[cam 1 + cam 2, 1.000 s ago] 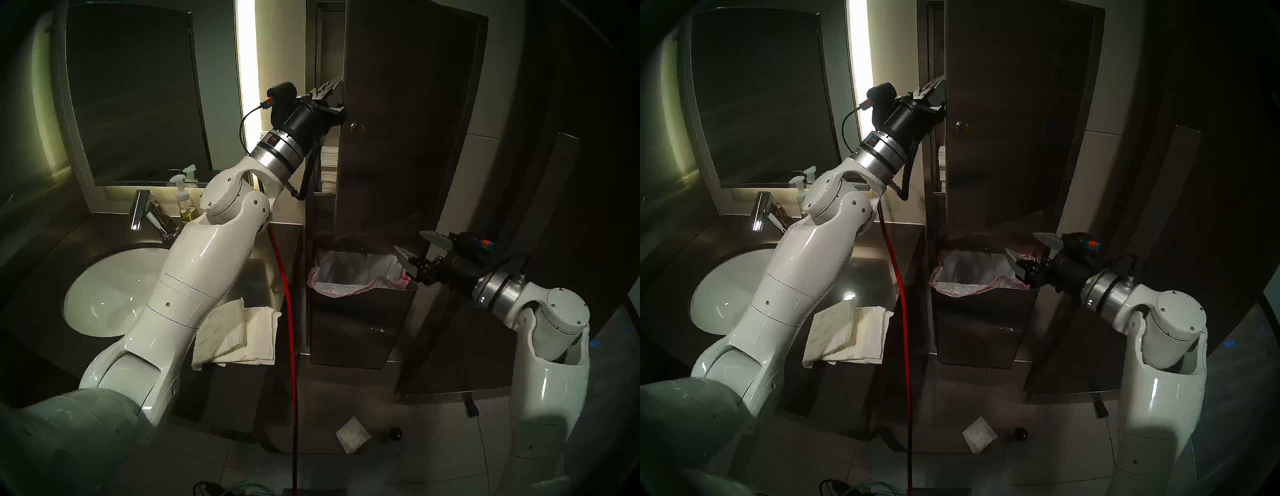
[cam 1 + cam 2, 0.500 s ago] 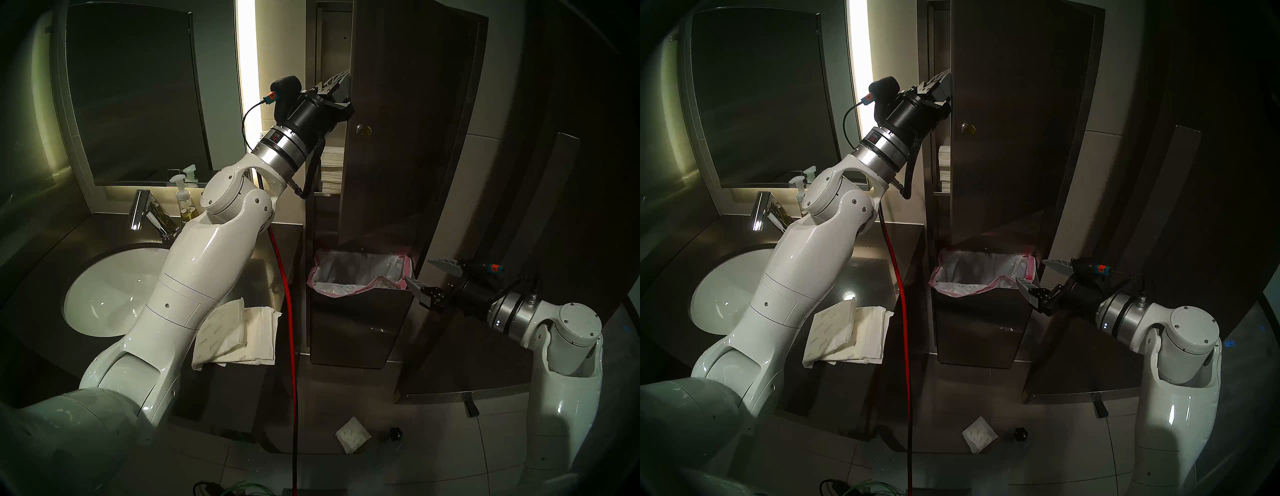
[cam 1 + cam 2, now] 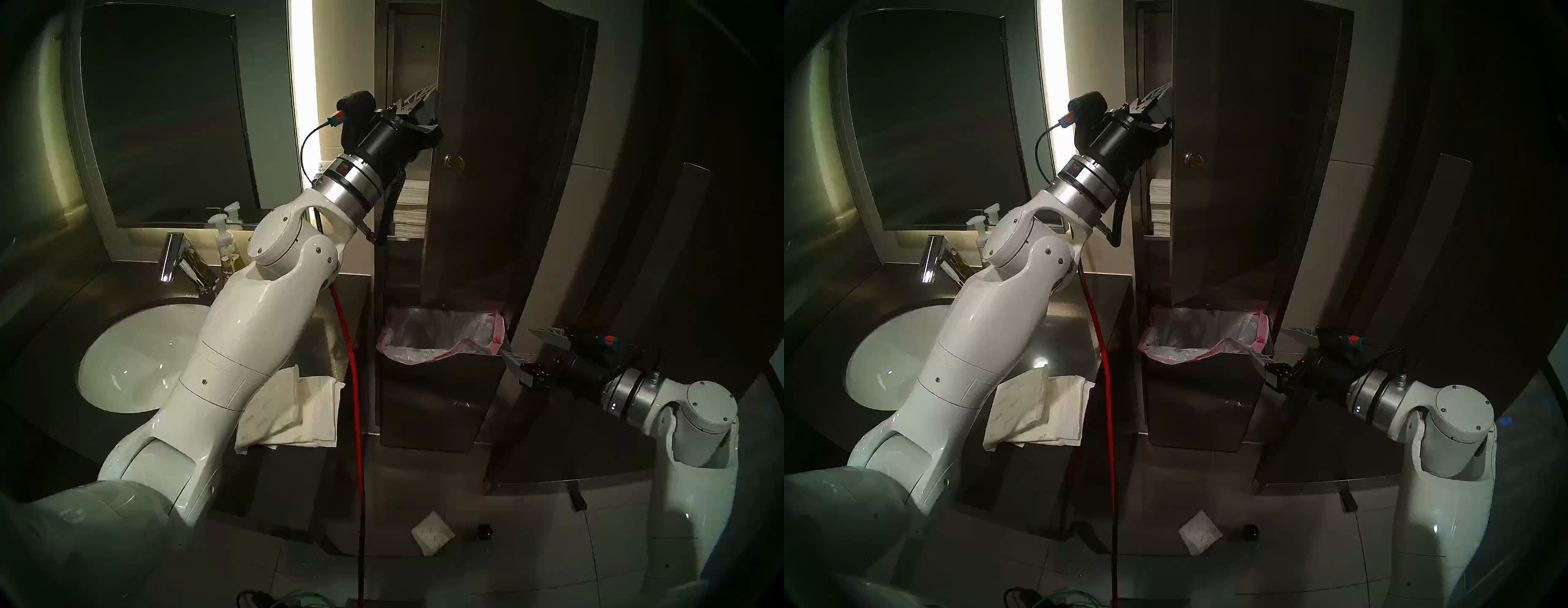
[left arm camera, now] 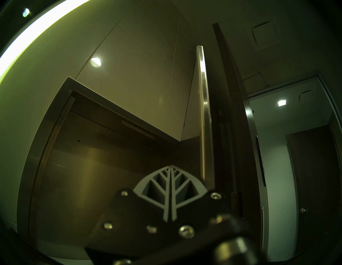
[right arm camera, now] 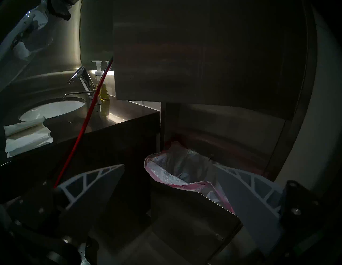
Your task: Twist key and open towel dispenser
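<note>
Dispenser door ajar, key in the lock

Brushed steel, tall and narrow, the towel dispenser point(image 3: 500, 140) runs top to bottom through the upper centre of the head views, its long axis upright. Its full-height door is swung partly out from the cabinet's left edge, baring stacked paper towels point(image 3: 409, 212) inside. The key point(image 3: 457, 162) sits in the small round lock near the door's left edge, amber head facing outward. The left tool point(image 3: 426, 108), fingers pressed together and empty, rests against the door's free edge just above the lock. The right tool point(image 3: 530, 350), at lower right, gapes wide and empty beside the pink-bagged waste bin point(image 3: 441, 339).
</note>
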Robot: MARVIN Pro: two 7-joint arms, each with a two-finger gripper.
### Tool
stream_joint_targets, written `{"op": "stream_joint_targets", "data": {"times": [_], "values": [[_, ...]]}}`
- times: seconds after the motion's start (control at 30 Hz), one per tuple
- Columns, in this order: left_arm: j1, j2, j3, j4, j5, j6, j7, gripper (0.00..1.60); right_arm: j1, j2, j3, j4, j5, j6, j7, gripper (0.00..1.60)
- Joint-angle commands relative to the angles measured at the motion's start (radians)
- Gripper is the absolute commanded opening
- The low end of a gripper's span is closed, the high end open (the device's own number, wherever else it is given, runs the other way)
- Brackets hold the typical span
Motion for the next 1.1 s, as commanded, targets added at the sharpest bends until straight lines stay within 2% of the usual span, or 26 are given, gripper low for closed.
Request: {"op": "stream_joint_targets", "data": {"times": [0.0,0.6,1.07], "values": [[-0.002,-0.006,0.017,-0.044,-0.004,0.02,0.001,0.0,0.011,-0.004,0.0,-0.007,0.005,-0.005,-0.003,1.6],[0.01,-0.009,0.039,-0.114,-0.019,0.056,0.002,0.0,0.014,-0.01,0.003,-0.007,0.0,-0.007,0.002,1.6],[-0.003,-0.038,0.059,-0.15,-0.026,0.069,-0.012,0.0,0.014,-0.01,0.003,-0.007,-0.001,-0.007,0.003,1.6]]}}
